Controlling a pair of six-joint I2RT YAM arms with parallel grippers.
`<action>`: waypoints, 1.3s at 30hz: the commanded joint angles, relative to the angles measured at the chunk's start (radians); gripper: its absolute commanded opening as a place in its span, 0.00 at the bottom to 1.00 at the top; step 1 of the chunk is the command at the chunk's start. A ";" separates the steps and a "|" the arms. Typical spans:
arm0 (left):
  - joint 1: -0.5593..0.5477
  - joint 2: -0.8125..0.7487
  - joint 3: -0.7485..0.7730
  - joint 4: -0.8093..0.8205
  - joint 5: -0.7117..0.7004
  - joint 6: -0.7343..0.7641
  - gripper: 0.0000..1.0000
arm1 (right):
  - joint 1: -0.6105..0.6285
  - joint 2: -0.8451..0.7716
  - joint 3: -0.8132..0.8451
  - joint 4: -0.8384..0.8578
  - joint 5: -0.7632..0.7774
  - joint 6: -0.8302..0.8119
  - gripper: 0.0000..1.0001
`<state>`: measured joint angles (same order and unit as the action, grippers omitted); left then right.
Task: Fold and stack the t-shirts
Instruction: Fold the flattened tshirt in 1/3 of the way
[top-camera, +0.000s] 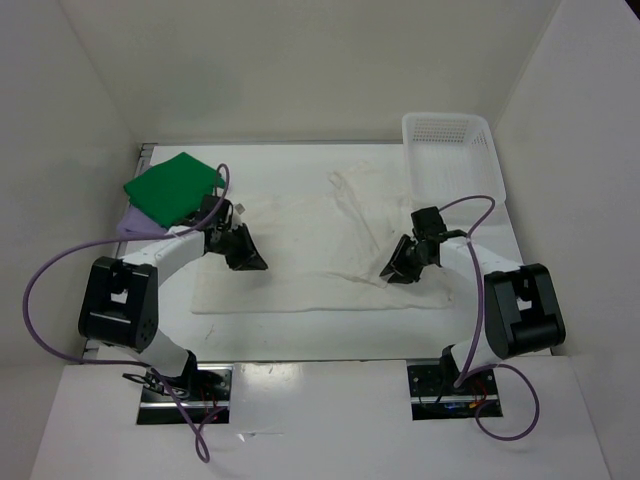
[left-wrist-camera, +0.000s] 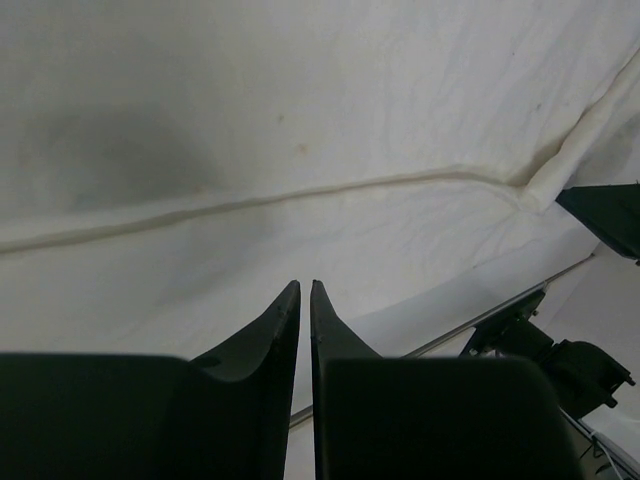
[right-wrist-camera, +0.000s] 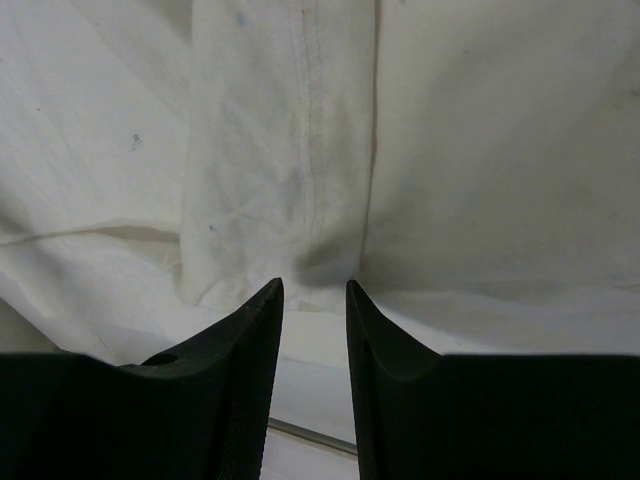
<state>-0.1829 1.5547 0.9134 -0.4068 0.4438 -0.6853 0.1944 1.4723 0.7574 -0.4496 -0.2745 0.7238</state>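
Observation:
The creamy white t-shirt lies spread and partly folded in the middle of the table. It fills the left wrist view and the right wrist view. The bright green t-shirt lies folded at the back left on top of the lavender t-shirt. My left gripper hovers over the white shirt's left part, its fingers together with nothing between them. My right gripper is over the shirt's right front edge, slightly open and empty.
A white plastic mesh basket stands at the back right, just behind the white shirt. White walls close in the table on the left, back and right. A metal rail runs along the table's near edge.

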 joint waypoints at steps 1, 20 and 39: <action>0.007 0.013 -0.025 0.052 -0.008 -0.011 0.14 | 0.016 -0.010 -0.027 0.046 0.014 0.025 0.37; 0.097 0.013 -0.107 0.071 -0.008 -0.011 0.14 | 0.054 0.037 0.057 0.061 -0.002 0.054 0.12; 0.106 -0.068 -0.054 0.042 0.045 -0.020 0.19 | 0.191 0.392 0.657 0.019 0.004 0.092 0.50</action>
<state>-0.0803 1.5410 0.8211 -0.3660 0.4686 -0.6941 0.3611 1.8709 1.3617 -0.4107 -0.3168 0.8307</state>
